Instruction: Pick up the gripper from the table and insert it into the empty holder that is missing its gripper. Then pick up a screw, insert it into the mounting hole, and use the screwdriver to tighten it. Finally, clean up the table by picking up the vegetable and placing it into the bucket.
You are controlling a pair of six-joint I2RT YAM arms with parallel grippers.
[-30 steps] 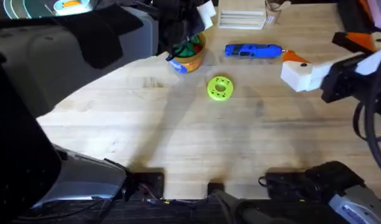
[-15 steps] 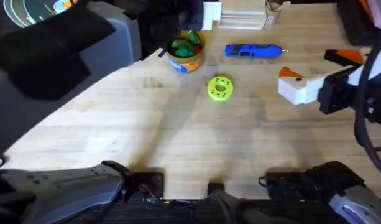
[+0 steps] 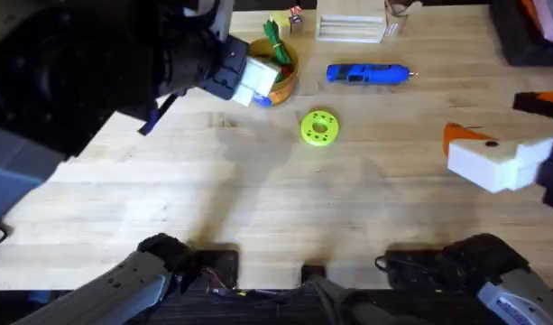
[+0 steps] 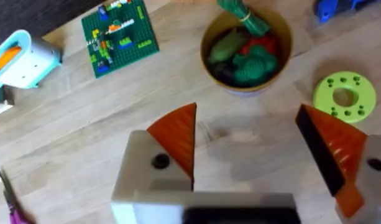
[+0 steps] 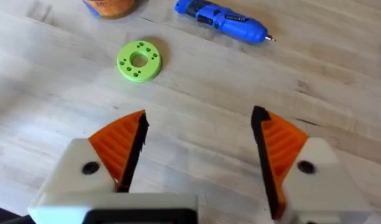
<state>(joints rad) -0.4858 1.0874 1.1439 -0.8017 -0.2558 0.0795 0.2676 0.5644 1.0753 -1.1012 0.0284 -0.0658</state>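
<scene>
**Vegetable lodged on the bucket's far rim**

The left tool (image 4: 252, 155) is seen wide open and empty, near the yellow bucket (image 3: 278, 86) at the counter's (image 3: 258, 181) far side. The vegetable (image 4: 243, 14) lies across the rim. The right tool (image 5: 199, 155) hangs open, empty. A gentle nudge inward would seat it fully.

Left arm reaches up and across the far left, large and dark under the overhead camera; left claw (image 4: 249, 146) jaws spread wide, nothing between the orange pads. Right claw (image 5: 199, 149) at the right edge, jaws also wide apart, empty.
</scene>
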